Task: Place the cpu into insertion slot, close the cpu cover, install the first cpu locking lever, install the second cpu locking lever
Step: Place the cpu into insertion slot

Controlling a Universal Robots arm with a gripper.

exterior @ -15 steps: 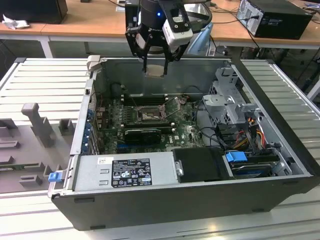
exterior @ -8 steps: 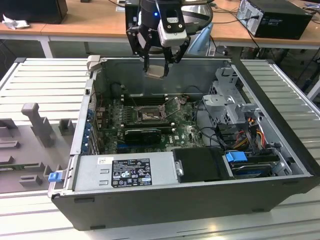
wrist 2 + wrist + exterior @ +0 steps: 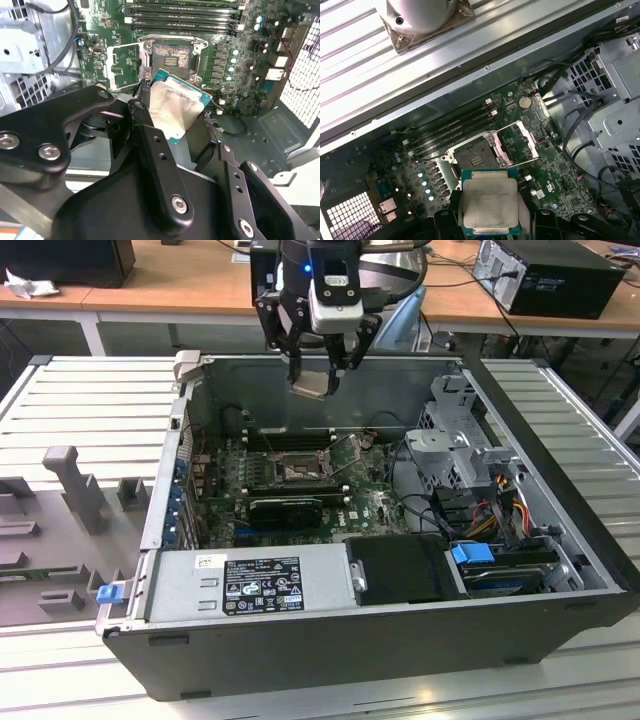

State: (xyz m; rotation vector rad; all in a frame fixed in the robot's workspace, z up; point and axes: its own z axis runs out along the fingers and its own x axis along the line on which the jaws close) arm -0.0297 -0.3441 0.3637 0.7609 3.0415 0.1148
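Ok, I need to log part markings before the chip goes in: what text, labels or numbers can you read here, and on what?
No text is legible enough to quote.
Black label on the power supply: print too small.
White sticker beside it: too small.
Face of the cpu: faint marks, blurred.
Green circuit board: white markings, unreadable.

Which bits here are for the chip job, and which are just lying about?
For the job: the hand, holding the cpu; the insertion slot, with no chip in it; the cpu cover, swung open.

Just lying about: memory slots; drive cage; power supply; cables.
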